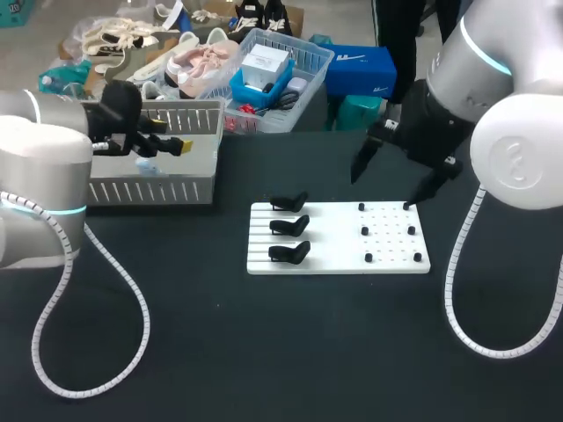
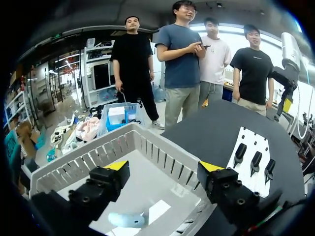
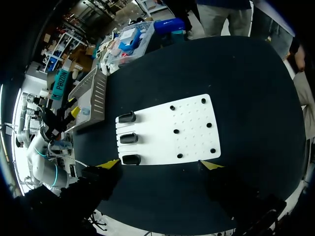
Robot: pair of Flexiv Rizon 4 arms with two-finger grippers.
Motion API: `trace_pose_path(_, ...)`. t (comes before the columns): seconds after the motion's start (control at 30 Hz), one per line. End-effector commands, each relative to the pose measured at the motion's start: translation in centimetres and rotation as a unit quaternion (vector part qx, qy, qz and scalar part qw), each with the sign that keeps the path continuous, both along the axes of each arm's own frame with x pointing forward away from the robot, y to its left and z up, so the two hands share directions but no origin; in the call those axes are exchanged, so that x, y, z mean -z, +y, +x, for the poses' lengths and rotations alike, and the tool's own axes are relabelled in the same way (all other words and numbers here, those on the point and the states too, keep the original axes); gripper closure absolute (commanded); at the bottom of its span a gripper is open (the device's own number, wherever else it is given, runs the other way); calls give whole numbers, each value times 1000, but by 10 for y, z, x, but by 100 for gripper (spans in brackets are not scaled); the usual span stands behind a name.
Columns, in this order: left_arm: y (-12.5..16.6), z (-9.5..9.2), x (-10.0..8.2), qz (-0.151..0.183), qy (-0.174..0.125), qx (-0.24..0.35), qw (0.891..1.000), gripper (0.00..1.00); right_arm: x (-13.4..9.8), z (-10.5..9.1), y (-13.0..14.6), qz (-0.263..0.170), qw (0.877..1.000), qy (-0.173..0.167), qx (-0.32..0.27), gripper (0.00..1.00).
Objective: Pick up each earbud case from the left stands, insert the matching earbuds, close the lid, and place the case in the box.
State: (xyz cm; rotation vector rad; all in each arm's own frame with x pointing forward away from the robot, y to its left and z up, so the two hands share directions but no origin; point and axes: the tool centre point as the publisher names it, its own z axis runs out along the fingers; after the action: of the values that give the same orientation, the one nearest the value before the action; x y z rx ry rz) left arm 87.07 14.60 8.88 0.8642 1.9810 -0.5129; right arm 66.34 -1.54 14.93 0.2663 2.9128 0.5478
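Head view: a dark table [image 1: 290,352]. At the upper left stands a grey slatted box [image 1: 180,189]. The left gripper [image 1: 171,138] hangs over it with its yellow-tipped fingers spread and holding nothing. One pale blue earbud case [image 2: 127,219] lies on the box floor, lid shut. In the left wrist view it sits below the gripper, nearer one finger and touching neither. A pale patch [image 2: 158,209] lies just beside the case; whether it is a label cannot be told, and no writing on it can be made out.

At the centre of the frame lies a white board [image 1: 339,251]. Three black stands [image 1: 288,227] sit in a column on its left part, and small black pegs [image 1: 387,233] dot its right part.

The right gripper [image 1: 389,180] hovers at the upper right, above the board's far right corner. Its fingers are wide apart and grasp nothing. In the right wrist view the whole board lies ahead of those fingers.
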Motion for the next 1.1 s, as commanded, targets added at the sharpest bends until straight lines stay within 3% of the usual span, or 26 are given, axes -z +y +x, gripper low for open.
trace_pose_path(0.03,-6,-19,-16,0,-1,25,1000,0,0,-3,0,-1,1000,-4,3,0)
trace_pose_path(0.4,-28,-79,-35,-19,-10,79,997,0,0,-3,0,-1,1000,-4,3,0)
trace_pose_path(0.7,-37,-126,-31,-23,12,90,996,0,0,-3,0,-1,1000,-4,3,0)
trace_pose_path(1.1,-67,-165,-37,-14,21,132,991,0,0,-3,0,-1,1000,-4,3,0)
